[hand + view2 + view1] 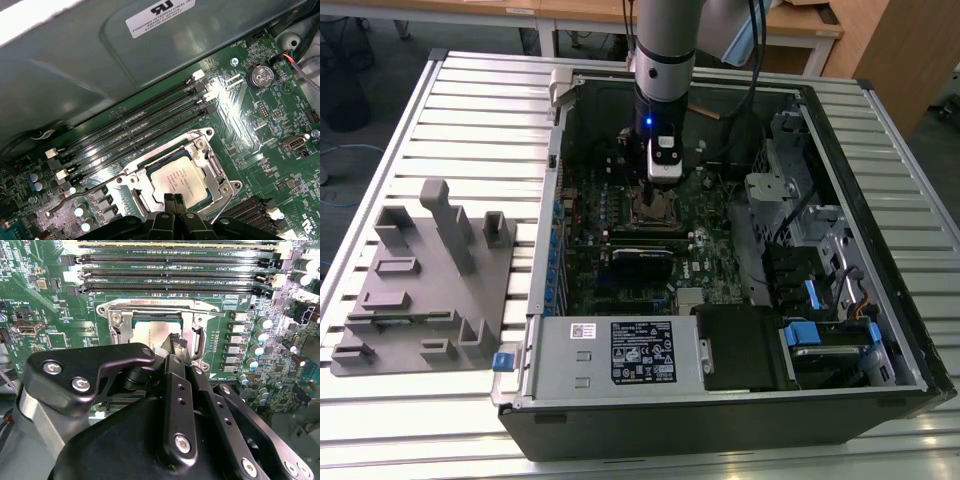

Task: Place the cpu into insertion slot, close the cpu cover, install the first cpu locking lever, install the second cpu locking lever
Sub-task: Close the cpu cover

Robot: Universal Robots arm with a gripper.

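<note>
The cpu, a pale silver square with fine print, sits flat in the insertion slot, mid-frame in the exterior view; my gripper is pinched closed, empty, at its edge.

One robot arm reaches straight down in the exterior view. Its silver-grey wrist is upright, with a small blue light glowing on it. The gripper points downward. In the first wrist view, its two black fingers are pressed together, tips side by side.
</note>
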